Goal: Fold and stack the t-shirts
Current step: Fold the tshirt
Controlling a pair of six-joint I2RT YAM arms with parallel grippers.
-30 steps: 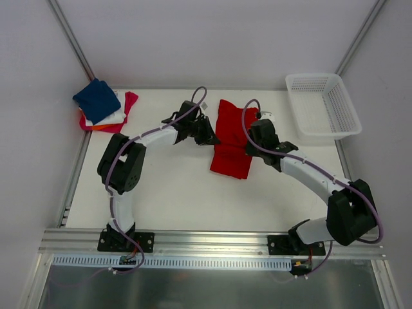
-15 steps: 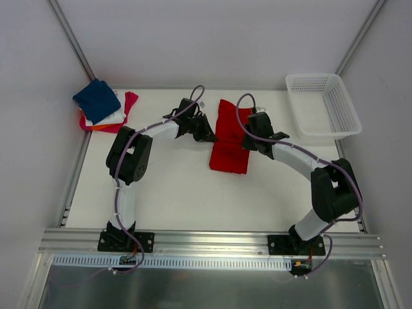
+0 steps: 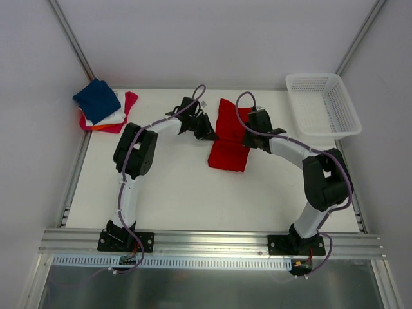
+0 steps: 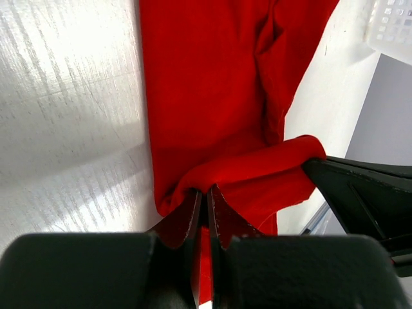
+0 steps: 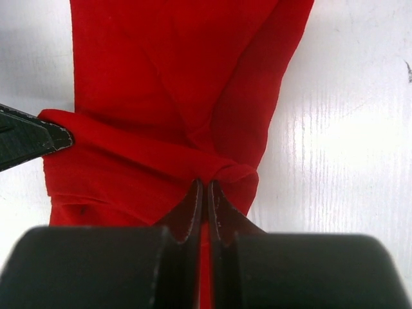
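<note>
A white surface (image 3: 180, 193) boxed in by pale grey walls carries everything. Toward its far middle lies the large plain bright red short-sleeved cloth t-shirt (image 3: 230, 138), narrowed to a long strip that runs away from the arms. Its near end is doubled toward the far end.

The left fingers (image 4: 188, 222) are pressed together on the left corner of that fold. The right fingers (image 5: 188, 212) pinch the right corner in the same way, so the folded edge spans between the two arms.

My judgement is that the fold has been brought over and laid down, and is about to be let go. Both pinches take only a thin bite of cloth, so either corner could slip free, and that side would drop short and leave a skewed fold. At the right pinch the cloth is bunched into a small knot. If it is left like that, a lump or crease could be pressed in. Uneven travel of the two arms would twist the edge, and too low a pull could drag the lower layer along and undo the strip's tucked sides.

In the far left corner, well apart, sits the pile of small folded squares: navy blue cloth (image 3: 96, 100) on top, then white (image 3: 118, 111), orange (image 3: 96, 127) and magenta (image 3: 131, 102). A white plastic mesh basket (image 3: 322, 106) stands in the far right corner.
</note>
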